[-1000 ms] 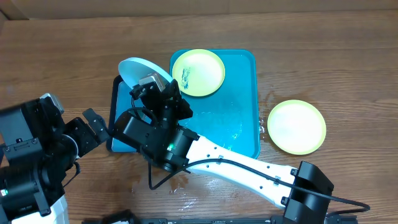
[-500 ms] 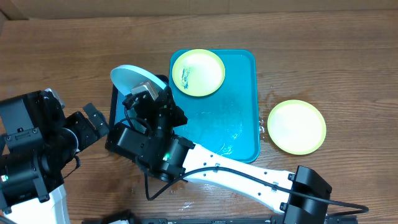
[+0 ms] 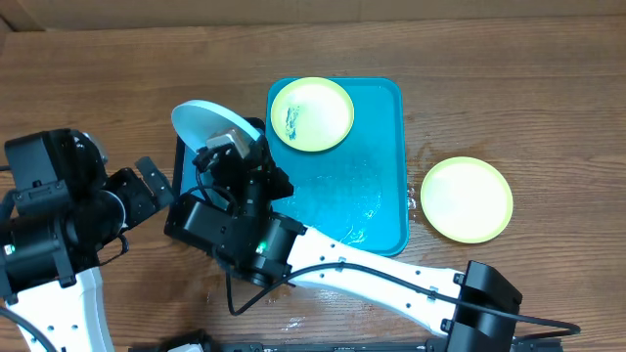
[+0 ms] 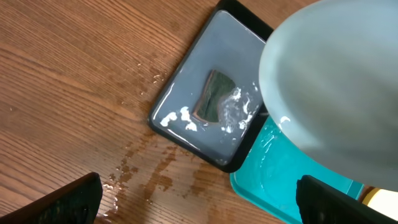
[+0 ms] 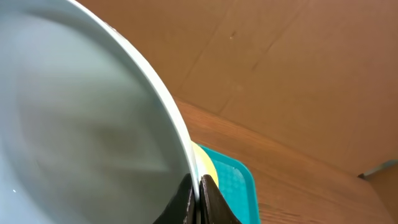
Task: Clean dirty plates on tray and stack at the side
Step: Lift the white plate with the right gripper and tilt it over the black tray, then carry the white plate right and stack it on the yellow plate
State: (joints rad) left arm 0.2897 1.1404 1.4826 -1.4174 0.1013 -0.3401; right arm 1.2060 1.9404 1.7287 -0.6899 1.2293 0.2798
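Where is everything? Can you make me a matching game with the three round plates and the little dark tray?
Things:
1. pale teal-rimmed round plate
2. yellow-green round plate with a dark smear
3. plain yellow-green round plate
4. small dark-rimmed blue tray

Places:
A. on the bare wooden table
B. holding white foam
C. pinched by the right gripper
D. in the large light-blue plastic tray

Pairs: 1-C, 2-D, 3-A, 4-B

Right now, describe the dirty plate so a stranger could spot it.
Start at the large light-blue tray mid-table. In its far left corner lies a yellow-green-rimmed plate. Unlike its twin on the table right of the tray, it carries a dark smear.
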